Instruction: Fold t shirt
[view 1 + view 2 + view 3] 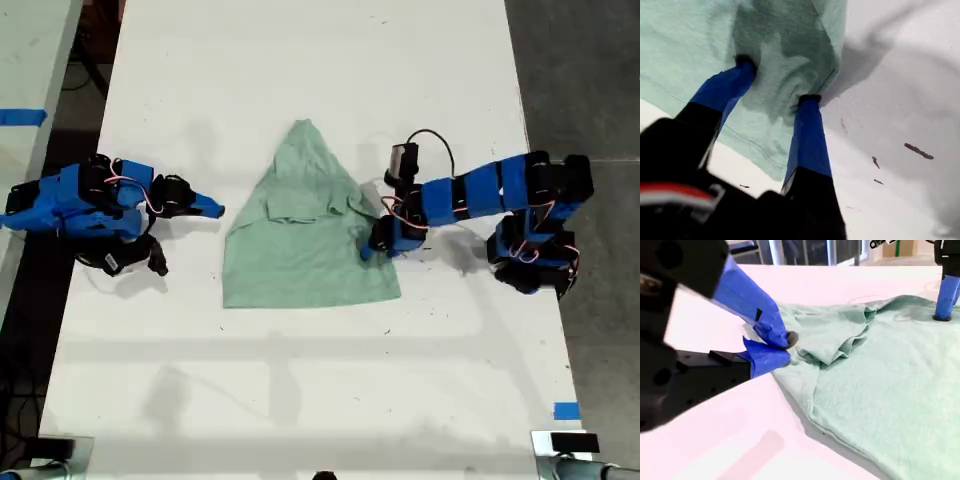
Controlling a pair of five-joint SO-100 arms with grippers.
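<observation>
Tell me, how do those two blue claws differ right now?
My first gripper is open, both tips pressed down on the t shirt near its edge at the exterior view's right. My second gripper is nearly shut, tips beside the shirt's other edge, holding nothing. The first arm reaches out over the table; the second sits drawn back. Both have blue fingers.

White table [300,380] (scuffed, few dark specks); mint t shirt [300,255] partly folded mid-surface.
</observation>
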